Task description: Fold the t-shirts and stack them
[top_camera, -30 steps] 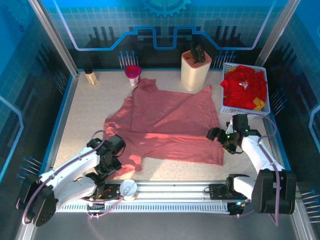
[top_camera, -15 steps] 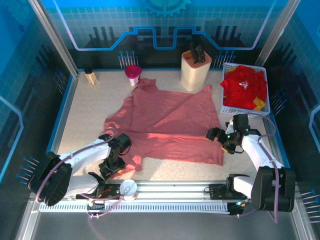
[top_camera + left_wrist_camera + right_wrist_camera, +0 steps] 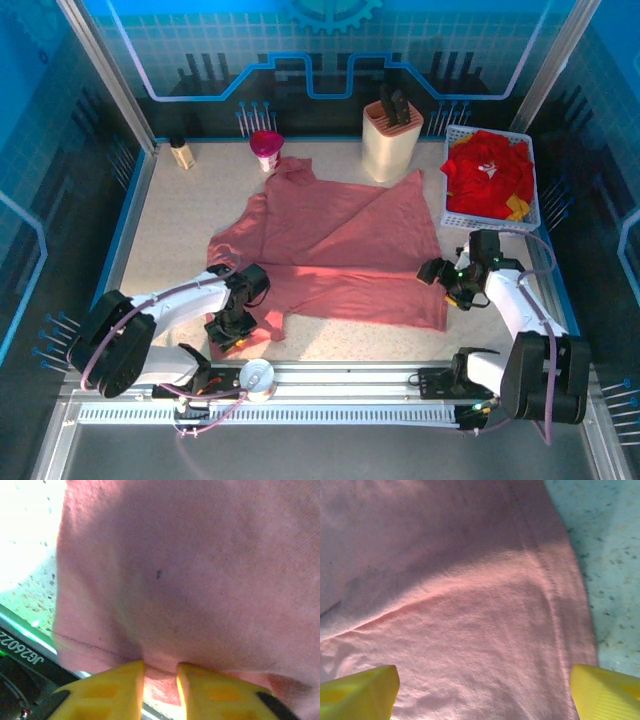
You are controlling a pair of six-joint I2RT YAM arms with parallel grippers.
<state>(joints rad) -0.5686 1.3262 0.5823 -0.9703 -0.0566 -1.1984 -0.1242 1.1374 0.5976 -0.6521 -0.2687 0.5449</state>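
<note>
Speckled tabletop (image 3: 170, 230): pink tee (image 3: 340, 250) spread flat mid-table. L gripper (image 3: 160, 672) nearly closed, pinching tee's near-left hem (cloth betw fingers). R gripper (image 3: 445, 280) wide open over tee's right edge, holding nothing. Red tees (image 3: 488, 175) heaped in white basket (image 3: 452, 215), far right.

we see the top view tinted blue, with a warm bright band across the middle of the pink t-shirt (image 3: 340, 275). the left wrist view blows out white at upper left; both wrist views look soft, with shadow across their upper halves.
</note>
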